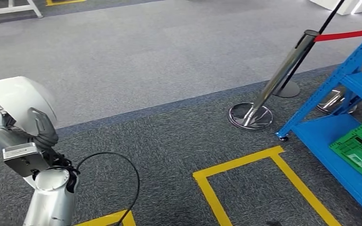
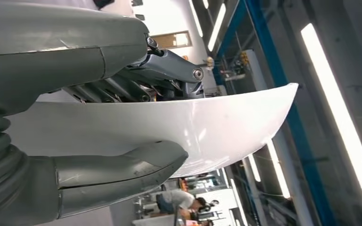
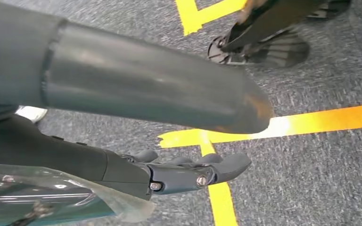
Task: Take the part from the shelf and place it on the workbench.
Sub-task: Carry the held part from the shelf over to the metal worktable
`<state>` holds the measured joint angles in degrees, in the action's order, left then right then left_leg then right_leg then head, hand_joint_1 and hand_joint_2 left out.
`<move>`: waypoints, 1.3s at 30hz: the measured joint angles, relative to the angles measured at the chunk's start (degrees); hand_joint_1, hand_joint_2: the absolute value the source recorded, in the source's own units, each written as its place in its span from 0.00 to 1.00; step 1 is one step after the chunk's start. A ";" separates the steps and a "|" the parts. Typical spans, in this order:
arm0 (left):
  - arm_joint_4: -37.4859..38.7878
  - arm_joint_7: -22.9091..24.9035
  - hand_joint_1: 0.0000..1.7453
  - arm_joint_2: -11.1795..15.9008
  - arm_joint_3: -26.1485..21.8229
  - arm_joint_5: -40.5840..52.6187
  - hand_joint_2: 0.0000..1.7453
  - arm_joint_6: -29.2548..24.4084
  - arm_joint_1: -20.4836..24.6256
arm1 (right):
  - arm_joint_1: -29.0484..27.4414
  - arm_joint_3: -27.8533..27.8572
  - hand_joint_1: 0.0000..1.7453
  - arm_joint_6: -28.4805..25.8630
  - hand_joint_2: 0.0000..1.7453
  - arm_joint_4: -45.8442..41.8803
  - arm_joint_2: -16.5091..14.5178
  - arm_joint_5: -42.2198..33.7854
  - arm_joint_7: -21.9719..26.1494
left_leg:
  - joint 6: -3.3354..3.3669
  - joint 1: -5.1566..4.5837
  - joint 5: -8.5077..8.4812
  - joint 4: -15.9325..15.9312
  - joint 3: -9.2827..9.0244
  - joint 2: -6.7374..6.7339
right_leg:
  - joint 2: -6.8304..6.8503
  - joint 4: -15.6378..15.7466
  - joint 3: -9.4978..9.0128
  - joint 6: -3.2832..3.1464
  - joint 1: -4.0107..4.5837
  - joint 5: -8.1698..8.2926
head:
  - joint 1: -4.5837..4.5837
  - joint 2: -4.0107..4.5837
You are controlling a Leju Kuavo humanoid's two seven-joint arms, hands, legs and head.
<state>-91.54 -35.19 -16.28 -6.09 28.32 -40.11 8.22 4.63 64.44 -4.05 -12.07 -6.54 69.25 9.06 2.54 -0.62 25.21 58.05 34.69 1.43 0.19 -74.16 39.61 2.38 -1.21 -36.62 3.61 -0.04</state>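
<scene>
White curved part [image 1: 16, 101], glossy shell-like thing, gripped in the left hand [image 1: 35, 132] and held up at the lower left of the head view, well clear of the grey carpet [image 1: 136, 70]. From the left wrist camera: part [image 2: 207, 127] pinched between the thick grey thumb [image 2: 122, 172] on one face and the darker fingers [image 2: 169, 70] on the other, so a firm hold, fingers closed right onto it. Black cable [image 1: 122, 165] looping out beside the silver left forearm [image 1: 52, 200].

Right hand [image 3: 179, 172] hanging over the floor in the right wrist view, fingers [image 3: 217, 167] stretched out fairly straight and apart from the thumb [image 3: 146, 89], nothing in them. Yellow floor tape [image 3: 320, 120] underneath it, plus a bit of crinkly clear plastic [image 3: 52, 193] at the edge of that picture, can't tell what it belongs to.

Blue shelf [image 1: 353, 89] off at the right edge of the head view with a green crate [image 1: 360, 143] on its lowest level. Chrome barrier post [image 1: 283, 77] leaning over its round base [image 1: 250, 115] just left of the shelf, red belt [image 1: 344, 35] running off its top. Yellow taped outline [image 1: 238, 165] on the darker carpet in front of the shelf. Part nowhere near the shelf, well apart from it across the floor
</scene>
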 joint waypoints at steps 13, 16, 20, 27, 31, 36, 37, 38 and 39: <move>-0.15 0.16 1.00 0.19 -0.46 1.02 1.00 0.00 -0.36 | -0.14 0.03 0.00 0.46 0.00 0.01 -0.33 0.00 -1.90 | -3.29 0.57 5.59 11.08 5.09 -0.06 | -0.48 15.13 -7.18 -2.14 -0.32 7.55 | 0.60 0.00; -0.15 0.31 1.00 0.20 -0.52 1.10 1.00 0.00 -0.72 | -0.27 0.04 0.00 0.49 0.00 0.01 -0.33 0.04 -1.92 | -3.53 0.92 6.74 17.11 8.25 -0.82 | 1.64 15.12 -7.64 -2.31 -0.06 7.08 | 0.60 0.00; -0.15 0.30 1.00 0.20 -0.50 1.09 1.00 0.00 -0.84 | -0.18 0.03 0.00 0.64 0.00 0.01 -0.34 0.26 -1.82 | -2.62 0.22 0.36 4.30 1.96 -4.29 | 3.88 15.12 -8.65 -1.74 0.15 6.21 | 0.62 0.00; -0.37 0.23 1.00 0.08 -0.40 1.99 1.00 -0.02 -0.81 | 0.20 0.02 0.00 0.80 0.00 0.01 -0.46 0.57 -0.93 | -0.31 -0.03 -0.11 0.40 0.48 -2.71 | 2.08 10.86 -6.81 0.06 0.00 2.73 | 0.22 0.00; -0.38 0.16 1.00 0.02 -0.32 3.67 1.00 -0.01 -1.04 | -0.13 0.00 0.00 0.97 0.00 0.03 -0.52 0.72 -0.85 | 0.12 -0.03 0.01 0.42 0.36 0.14 | -0.08 -1.13 0.47 0.32 0.01 -0.29 | -0.14 0.00; -0.40 0.22 1.00 0.01 -0.17 4.22 1.00 0.02 -1.08 | -0.08 0.00 0.00 0.97 0.00 0.03 -0.58 0.79 -0.97 | -0.95 0.16 0.60 1.19 0.15 3.49 | -3.52 13.70 -5.26 0.27 -0.55 8.24 | -0.13 0.00; -0.42 0.25 1.00 0.02 -0.12 4.22 1.00 0.02 -1.09 | -0.04 -0.01 0.00 0.98 0.00 0.03 -0.62 0.81 -1.08 | -1.27 0.17 0.60 1.32 0.32 4.00 | -3.98 14.48 -5.77 0.08 -0.54 8.09 | -0.15 0.00; -0.43 0.27 1.00 0.05 -0.09 4.20 1.00 0.02 -1.10 | 0.00 0.00 0.00 0.99 0.00 0.03 -0.66 0.82 -1.18 | -1.56 0.23 0.53 1.34 0.47 4.50 | -3.69 14.69 -6.00 -0.24 -0.45 8.02 | -0.16 0.00; -0.44 0.32 1.00 0.09 -0.08 4.17 1.00 0.02 -1.15 | 0.04 0.01 0.00 0.99 0.00 0.03 -0.68 0.84 -1.28 | -1.85 0.33 0.50 1.27 0.56 4.78 | -3.15 14.73 -6.09 -0.60 -0.42 8.09 | -0.18 0.00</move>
<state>-91.98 -34.87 -16.18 -6.16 32.48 -40.09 7.07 4.67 64.45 -3.05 -12.04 -7.22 70.09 7.79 0.70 -0.29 25.70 59.32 35.25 6.22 -2.96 -59.42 33.53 1.78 -1.63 -28.53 3.43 -0.04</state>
